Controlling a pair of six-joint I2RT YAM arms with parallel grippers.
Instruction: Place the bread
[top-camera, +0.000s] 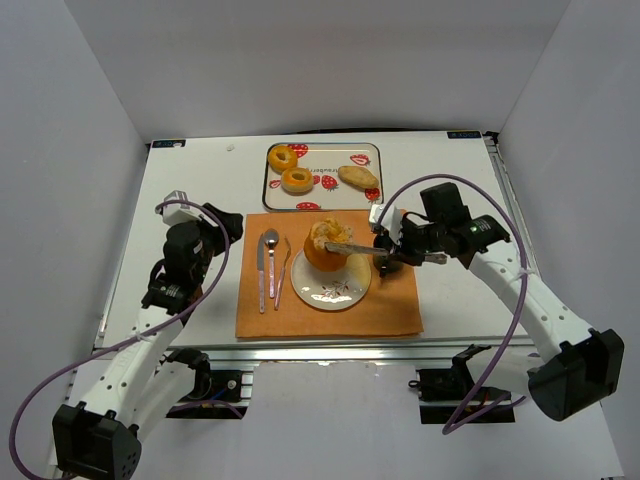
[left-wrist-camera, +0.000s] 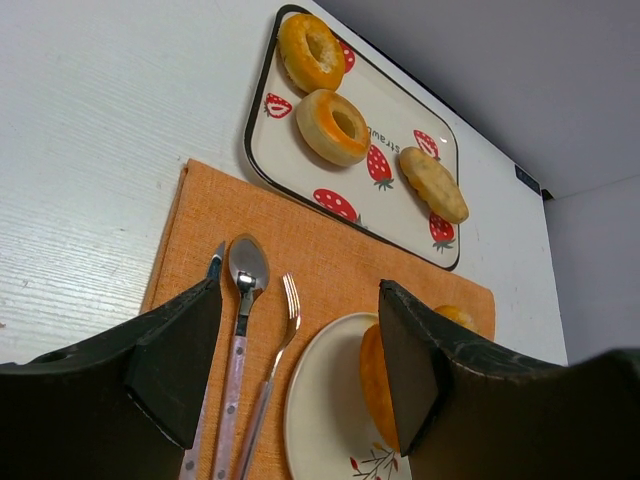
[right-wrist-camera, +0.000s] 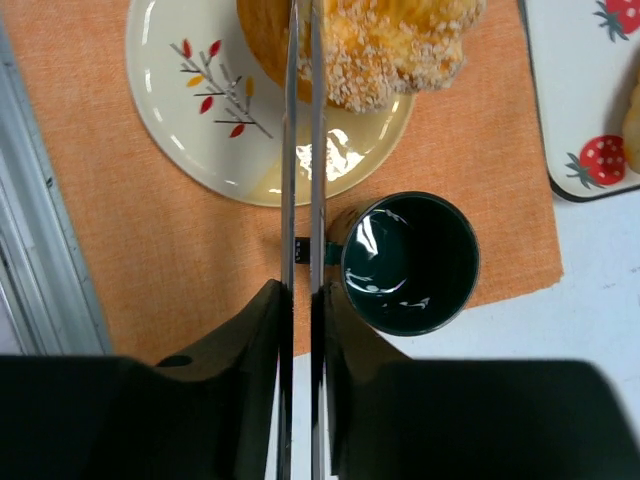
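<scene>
White table (top-camera: 190, 190): tongs (right-wrist-camera: 290, 150) are clamped in right gripper (right-wrist-camera: 300, 300), left gripper (left-wrist-camera: 295, 345) held wide. Bread (right-wrist-camera: 400, 50) may be dragged off plate (right-wrist-camera: 190, 120) if snagged.

Placemat (top-camera: 392, 308) woven cloth, matt; plate (right-wrist-camera: 185, 110) glossy glazed; tongs (right-wrist-camera: 289, 150) shiny metal; bread (right-wrist-camera: 390, 50) rough, crumb-coated.

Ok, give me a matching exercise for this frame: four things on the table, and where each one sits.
1 spoon
2 sugared bread
3 dark cup
4 ring doughnuts

A on the strawberry tray
B between knife and fork
C on the floral plate
D on the placemat, beside the plate

Pairs: 1-B, 2-C, 3-D, 4-A
</scene>
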